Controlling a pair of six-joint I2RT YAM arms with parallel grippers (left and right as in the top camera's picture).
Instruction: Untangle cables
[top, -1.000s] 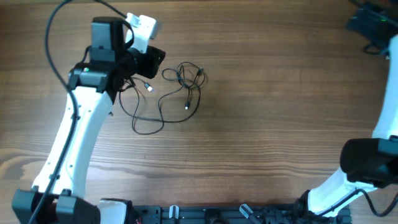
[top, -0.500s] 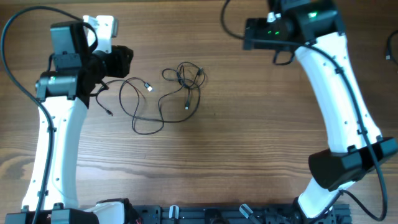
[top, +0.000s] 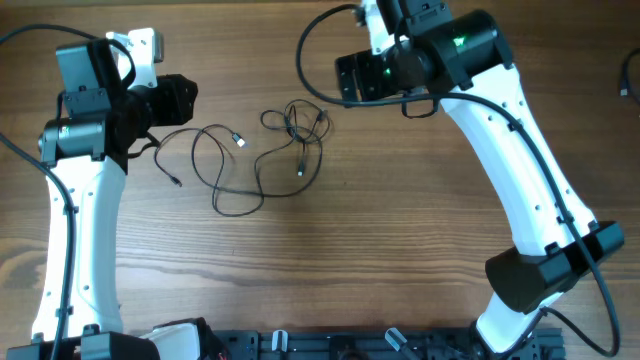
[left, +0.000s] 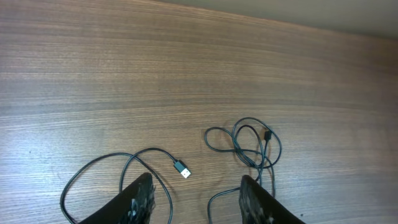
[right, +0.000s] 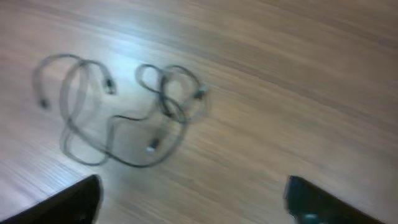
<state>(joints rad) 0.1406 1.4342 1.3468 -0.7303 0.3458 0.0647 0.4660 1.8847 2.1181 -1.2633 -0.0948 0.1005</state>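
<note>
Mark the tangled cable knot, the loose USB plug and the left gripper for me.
tangled cable knot (left: 250, 150): left wrist view, on the crossing loops.
USB plug (left: 182, 169): left wrist view, on its silver tip.
left gripper (left: 194, 186): left wrist view, midway between its fingertips.

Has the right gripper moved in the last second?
Yes. The right gripper has swung leftward from the right edge of the table and is now just right of the cables.

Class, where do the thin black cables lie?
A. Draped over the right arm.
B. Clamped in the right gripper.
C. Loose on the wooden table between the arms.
C: the cables lie in loose loops on the wooden table, and the right gripper stands open and empty.
</note>
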